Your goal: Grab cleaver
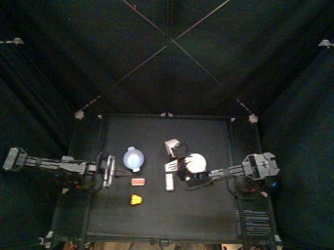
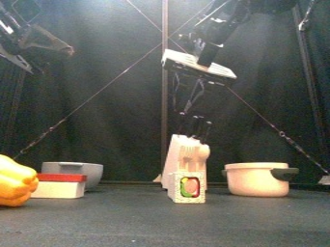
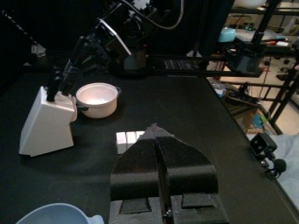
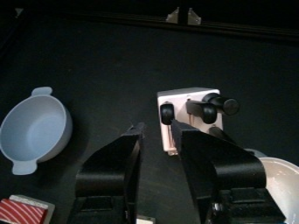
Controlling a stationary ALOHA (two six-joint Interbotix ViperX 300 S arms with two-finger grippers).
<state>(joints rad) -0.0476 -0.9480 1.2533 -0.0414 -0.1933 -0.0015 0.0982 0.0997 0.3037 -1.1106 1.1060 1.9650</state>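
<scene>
Right tool (image 4: 173,157) raised above knife block (image 4: 191,109), jaws parted.

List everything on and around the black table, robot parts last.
White knife block with black handles: one, table's middle.
Pale blue round bowl: one, left of the block.
White round pot: one, right of the block.
Red-and-white block: one, in front of the bowl.
Yellow pepper: one, front left.
White oblong box: one, in front of the block.
Left gripper: black, shut, at the left.
Right gripper: black, open, above the block.
</scene>
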